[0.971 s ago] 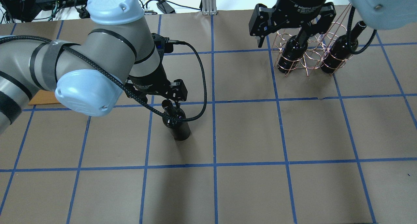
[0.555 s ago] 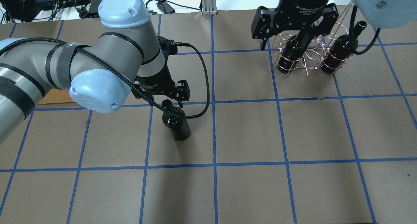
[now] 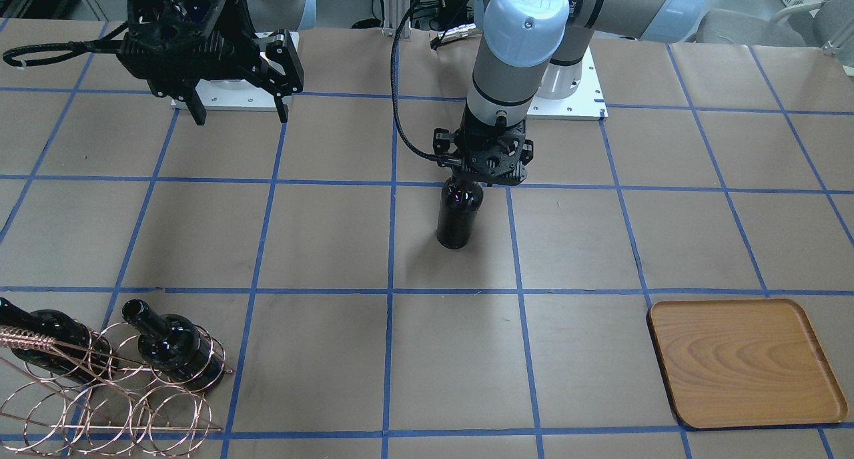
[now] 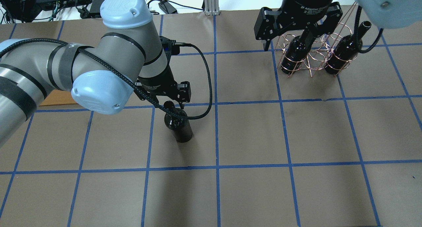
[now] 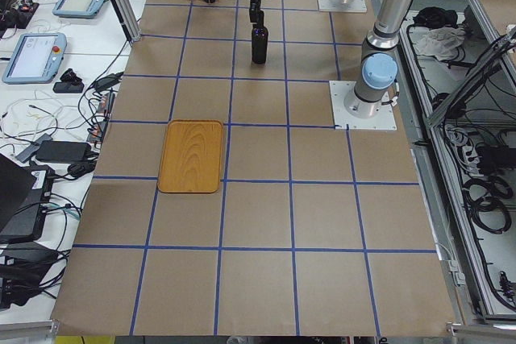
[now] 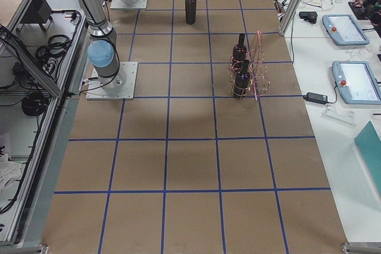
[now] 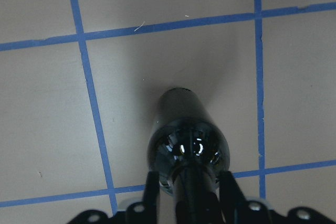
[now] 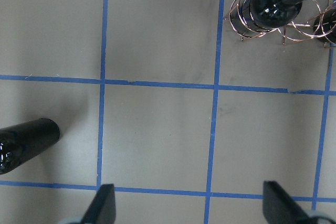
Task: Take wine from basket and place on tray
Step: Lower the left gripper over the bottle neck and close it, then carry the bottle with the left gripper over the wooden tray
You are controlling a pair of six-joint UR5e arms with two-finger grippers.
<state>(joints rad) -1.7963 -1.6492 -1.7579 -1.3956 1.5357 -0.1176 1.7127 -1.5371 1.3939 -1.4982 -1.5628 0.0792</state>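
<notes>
We see blue tape [image 3: 390,245] gridding the brown surface [image 3: 320,245], teach pendants [image 5: 36,54] beside it. The left pincer [image 7: 189,184] straddles the upright wine [image 3: 457,219] at its neck, slightly parted; the right pincer [image 3: 240,117] gapes empty.

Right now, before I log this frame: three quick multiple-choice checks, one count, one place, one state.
1. Basket holds how many bottles? A one B two C three
2. Third bottle sits where on table? A far edge B middle, under left hand C corner
3. Right hand is: A open, holding nothing B shut on a bottle C shut on basket handle
Key: B, two dark bodies sit in the rings; B, it stands upright mid-grid; A, spread wide over the table.
</notes>
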